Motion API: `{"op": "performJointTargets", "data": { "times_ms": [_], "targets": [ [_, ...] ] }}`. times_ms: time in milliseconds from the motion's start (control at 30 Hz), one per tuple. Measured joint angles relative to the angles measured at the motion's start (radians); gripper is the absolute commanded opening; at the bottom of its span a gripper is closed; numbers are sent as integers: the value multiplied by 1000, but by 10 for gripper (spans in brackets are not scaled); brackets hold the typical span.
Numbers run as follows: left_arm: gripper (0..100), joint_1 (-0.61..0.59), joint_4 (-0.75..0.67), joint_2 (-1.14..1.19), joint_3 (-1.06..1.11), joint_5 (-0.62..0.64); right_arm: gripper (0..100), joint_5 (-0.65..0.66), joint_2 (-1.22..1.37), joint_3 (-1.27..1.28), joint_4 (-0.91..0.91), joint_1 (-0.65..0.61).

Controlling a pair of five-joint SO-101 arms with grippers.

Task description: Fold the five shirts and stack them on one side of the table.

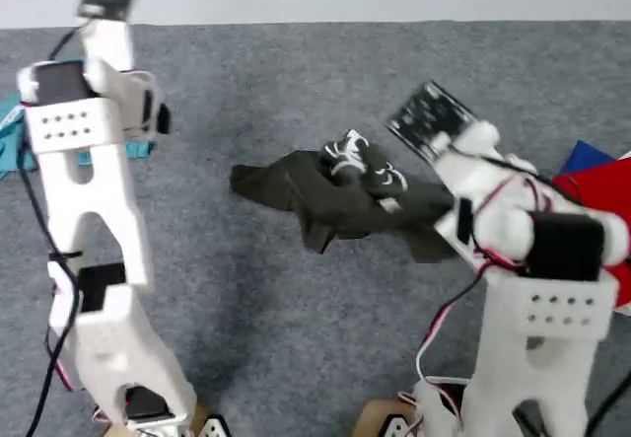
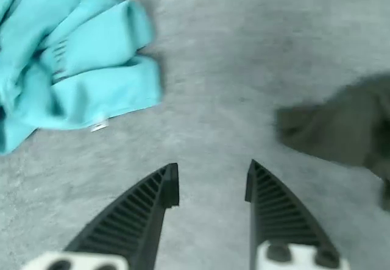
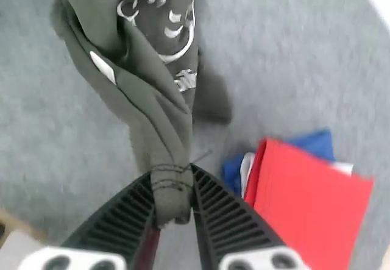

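My right gripper pinches the dark shirt, perhaps at its hem. Its length stretches toward my left gripper, fingers apart, empty.

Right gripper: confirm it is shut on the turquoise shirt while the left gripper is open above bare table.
Not the turquoise shirt. The right wrist view shows the right gripper shut on the dark shirt; the left gripper is open above bare table.

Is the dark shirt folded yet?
No. The dark shirt is bunched up, one end pinched in the right gripper.
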Motion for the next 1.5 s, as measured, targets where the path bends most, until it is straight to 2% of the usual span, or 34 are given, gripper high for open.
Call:
{"op": "performJointTargets", "data": {
  "times_ms": [133,300,600,767,967,1067,1367,1500],
  "targets": [
    [187,146,0,-104,207,0,11,46,-46,127,-21,132],
    [187,341,0,-135,436,-37,11,95,-48,250,-133,269],
    [186,493,-71,-137,609,-137,11,114,-48,365,-338,310],
    [154,522,-121,-87,641,-172,11,114,-11,368,-353,310],
    [186,523,-187,31,624,-173,11,114,-9,368,-353,310],
    [215,523,-195,38,585,-173,11,114,-9,368,-353,310],
    [217,523,-166,46,453,-180,11,103,-9,371,-353,310],
    [218,523,-198,81,439,-180,11,92,-9,371,-356,310]
  ]
}}
